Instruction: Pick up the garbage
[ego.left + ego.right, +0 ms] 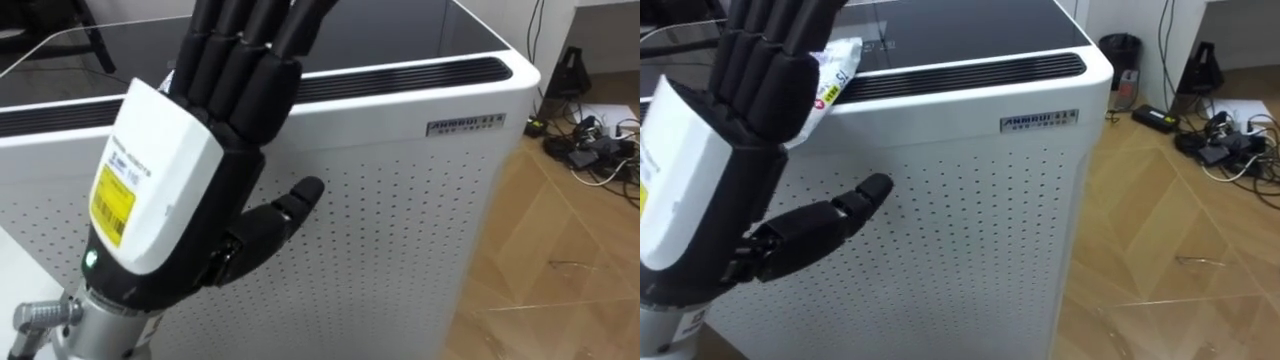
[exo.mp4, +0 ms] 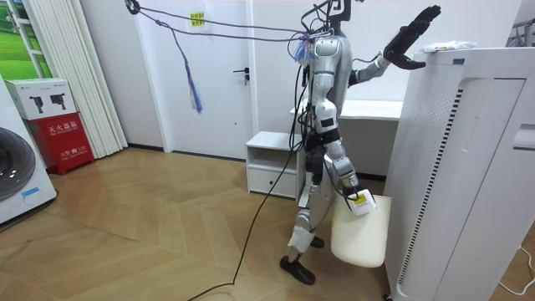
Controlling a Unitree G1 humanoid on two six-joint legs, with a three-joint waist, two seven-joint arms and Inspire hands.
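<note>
Crumpled white plastic wrapper on white perforated appliance's top | left hand raised beside it, fingers straight, empty | right hand low, hold unclear

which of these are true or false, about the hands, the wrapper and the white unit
1. The left hand is raised with its fingers straight. True.
2. The wrapper lies on top of the white unit. True.
3. The left hand is closed round the wrapper. False: the hand is open and holds nothing.
4. The unit's front is smooth glass. False: it is dotted with small holes.
5. The right hand is raised too. False: it is low, at a white bin.
6. Cables lie on the floor past the unit. True.
</note>
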